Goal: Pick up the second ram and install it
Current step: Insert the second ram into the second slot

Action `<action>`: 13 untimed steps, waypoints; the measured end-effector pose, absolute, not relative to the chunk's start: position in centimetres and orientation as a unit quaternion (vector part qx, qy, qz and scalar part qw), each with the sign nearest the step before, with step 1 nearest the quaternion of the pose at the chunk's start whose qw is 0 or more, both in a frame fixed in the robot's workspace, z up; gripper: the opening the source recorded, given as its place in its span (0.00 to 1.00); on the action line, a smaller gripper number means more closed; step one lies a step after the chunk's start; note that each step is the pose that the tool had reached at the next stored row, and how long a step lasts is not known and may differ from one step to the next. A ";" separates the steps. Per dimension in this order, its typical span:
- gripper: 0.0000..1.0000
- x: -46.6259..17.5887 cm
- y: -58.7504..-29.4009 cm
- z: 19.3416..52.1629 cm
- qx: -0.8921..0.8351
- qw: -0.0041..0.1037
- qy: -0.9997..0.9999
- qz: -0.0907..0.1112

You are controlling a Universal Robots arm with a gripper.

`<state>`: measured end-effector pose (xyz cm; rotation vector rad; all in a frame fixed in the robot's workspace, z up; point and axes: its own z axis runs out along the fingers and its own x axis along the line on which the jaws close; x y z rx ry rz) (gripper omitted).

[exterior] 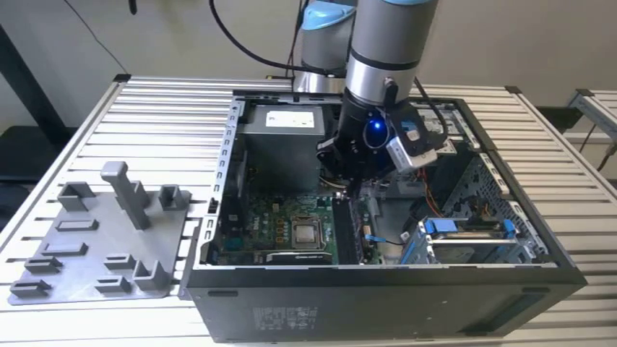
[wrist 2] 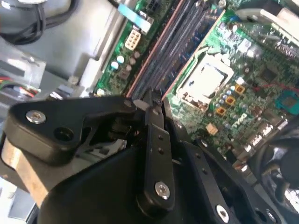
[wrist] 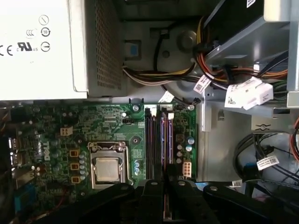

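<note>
Now — second ram (wrist: 163,140) over its slot, jaws pinched on it.

Edge-on, the thin card stands in the memory slots (wrist: 152,144) beside the CPU socket (wrist: 108,164); the gripper (wrist: 164,184) holds its far part, fingers almost closed. Judgement: keep the card upright and square to the slot, press evenly — a tilted push could bind a latch inside the computer case (exterior: 386,289).

Setting: robotics lab or test bench. Industrial arm (exterior: 383,43) mounted at a slatted aluminium tabletop (exterior: 144,130). Open desktop computer case (exterior: 386,289) lies on it, motherboard (wrist: 93,135) and power supply (wrist: 42,46) exposed. Grey fixture tray (exterior: 97,238) with part holders just beside the case. Plain wall behind.
</note>
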<state>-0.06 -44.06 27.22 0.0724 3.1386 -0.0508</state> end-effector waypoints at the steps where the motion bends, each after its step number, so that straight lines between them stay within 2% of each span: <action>1: 0.14 -0.1 -44.2 27.0 0.023 0.001 1.000 -0.016; 13: 0.14 -0.2 -45.3 25.1 0.022 -0.002 1.000 -0.017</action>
